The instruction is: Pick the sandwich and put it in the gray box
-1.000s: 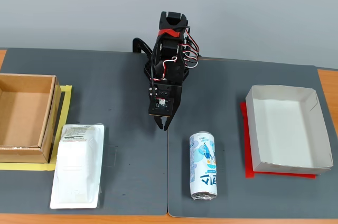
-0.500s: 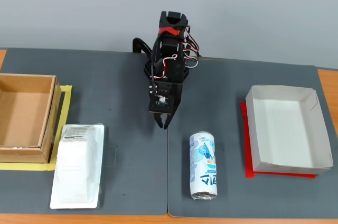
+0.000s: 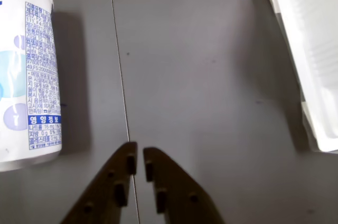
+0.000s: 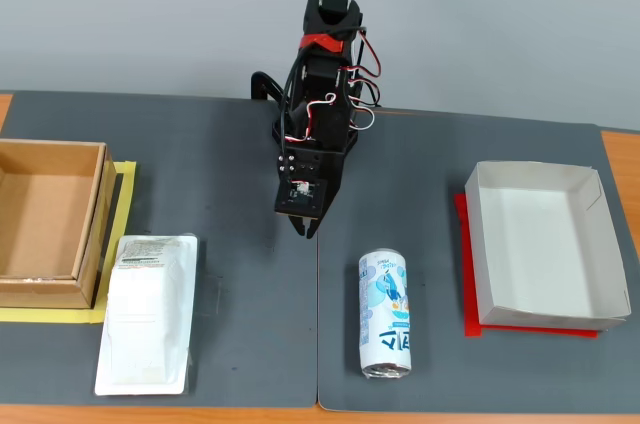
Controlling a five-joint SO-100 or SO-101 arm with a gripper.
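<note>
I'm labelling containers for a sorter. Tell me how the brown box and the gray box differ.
In the fixed view, the brown box is deep, of brown cardboard, and stands on the left over yellow tape. The gray box is shallow, pale gray-white, and stands on the right over a red sheet. Both are open-topped, rectangular and empty.

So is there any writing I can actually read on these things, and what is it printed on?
"영양정보", white letters on a blue band, on the drink can in the wrist view.
Blocks of fine Korean print and numbers above and below that band: too small to read.
Large blue lettering on the can's front in the fixed view: stylised, not legible.
Printed label at the far end of the sandwich packet: too small to read.
Gray box and brown cardboard box: no text visible.
</note>
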